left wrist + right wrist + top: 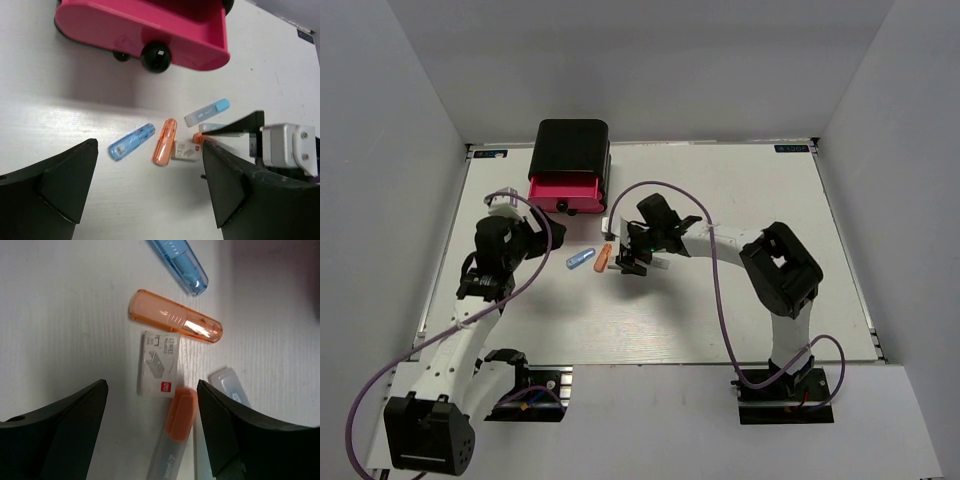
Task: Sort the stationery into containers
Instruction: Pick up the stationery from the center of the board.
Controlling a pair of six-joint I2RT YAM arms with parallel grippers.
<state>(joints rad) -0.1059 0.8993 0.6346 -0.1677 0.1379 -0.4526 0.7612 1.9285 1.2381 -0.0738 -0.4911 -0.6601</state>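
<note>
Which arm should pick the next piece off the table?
Right. The right gripper, open, hangs over the white box and orange-capped piece, both between its jaws. The left gripper, open too, stands off to the side of the pieces.

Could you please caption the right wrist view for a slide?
Open right end effector above a white labelled box, an orange-capped pen and a translucent orange tube on the white table.
</note>
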